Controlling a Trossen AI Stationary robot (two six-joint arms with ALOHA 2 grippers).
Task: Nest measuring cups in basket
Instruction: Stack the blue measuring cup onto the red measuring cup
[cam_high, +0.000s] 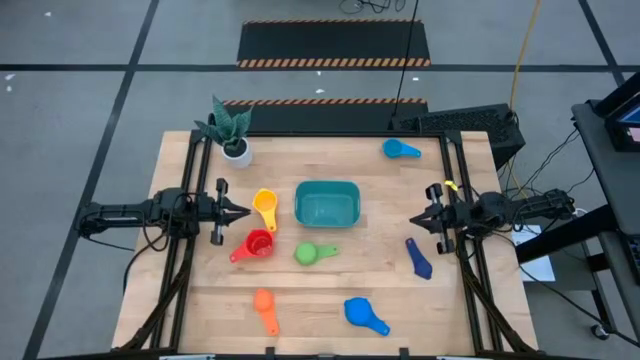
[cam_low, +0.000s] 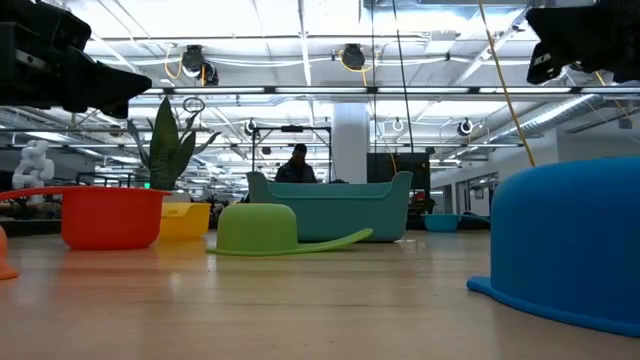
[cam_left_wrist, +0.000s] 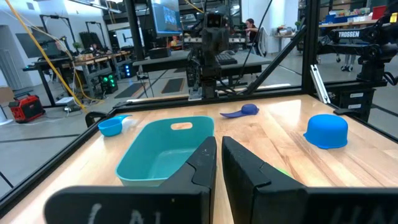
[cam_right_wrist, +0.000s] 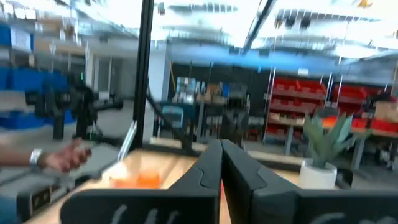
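Jaws of the left gripper (cam_left_wrist: 219, 163) and right gripper (cam_right_wrist: 221, 163) nearly closed, empty; "TROSSEN" on far frame.

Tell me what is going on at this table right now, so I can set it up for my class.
Nothing is being handled yet. The left gripper and the right gripper are at opposite sides of the table, fingers closed and empty. The teal basket sits empty in the middle. The measuring cups lie scattered around it: yellow, red, green, orange and three blue ones.
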